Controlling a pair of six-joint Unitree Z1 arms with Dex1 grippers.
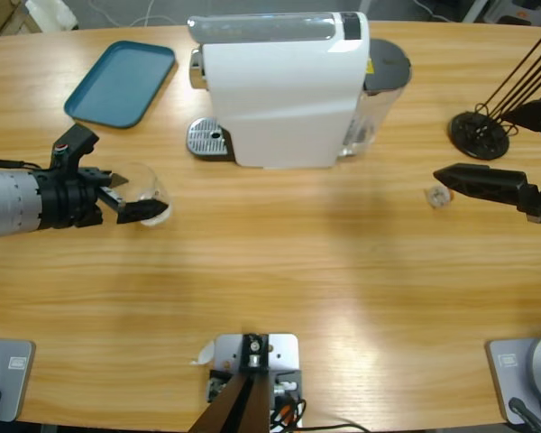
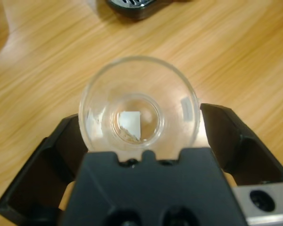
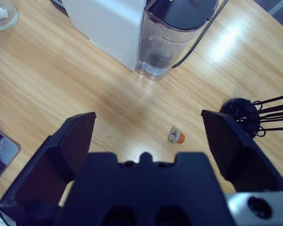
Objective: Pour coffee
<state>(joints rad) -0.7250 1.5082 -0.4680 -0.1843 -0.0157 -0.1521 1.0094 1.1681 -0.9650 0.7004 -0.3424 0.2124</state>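
My left tool [image 1: 142, 200] is clamped on the glass tumbler [image 2: 139, 108], on the bench [image 1: 279, 271] in front-left of the white machine [image 1: 279, 90], near its drip tray [image 1: 207, 138]. The glass [image 2: 127, 134] is empty, so it's light. The glass looks slick and fragile: grip the sidewall with moderate force and keep it level. My right tool [image 3: 148, 136], jaws apart and empty, sits right of the machine, over a small capsule [image 3: 176, 135].

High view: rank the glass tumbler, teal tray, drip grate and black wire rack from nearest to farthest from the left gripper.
From the left gripper:
1. Glass tumbler, between its jaws.
2. Drip grate, at the foot of the white machine.
3. Teal tray, at the table's far edge; close to the grate's distance, so 2 and 3 are nearly tied.
4. Black wire rack, across the table.
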